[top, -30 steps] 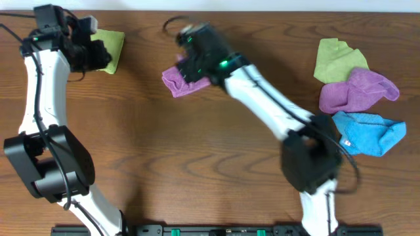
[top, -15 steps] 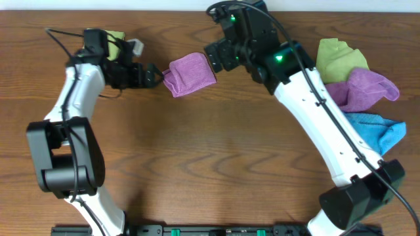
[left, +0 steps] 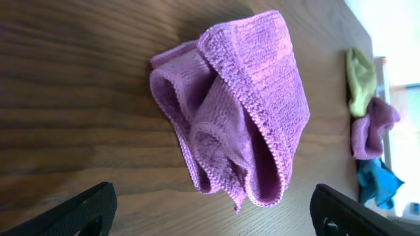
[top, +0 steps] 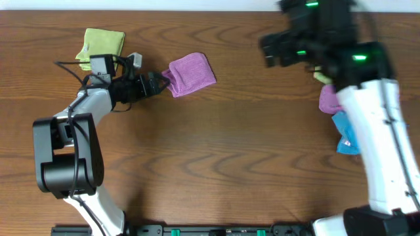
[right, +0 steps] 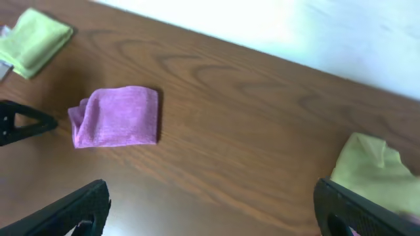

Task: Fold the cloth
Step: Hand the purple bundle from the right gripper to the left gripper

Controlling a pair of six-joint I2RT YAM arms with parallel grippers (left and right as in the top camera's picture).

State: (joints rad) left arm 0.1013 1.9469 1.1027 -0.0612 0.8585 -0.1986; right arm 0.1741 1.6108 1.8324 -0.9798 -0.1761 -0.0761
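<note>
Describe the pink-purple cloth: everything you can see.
The cloth is pinkish-purple terry-like microfibre with stitched hems, folded into a rough rectangle. Its layers are loose and bunched at the end facing the open left gripper, flatter at the other. It lies on the wooden table, ungripped. No tag shows.

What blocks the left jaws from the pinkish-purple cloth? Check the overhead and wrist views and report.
Nothing visible. The left gripper, jaws open, sits close by the cloth and faces it. The wrist view shows only bare table in front of the cloth.
</note>
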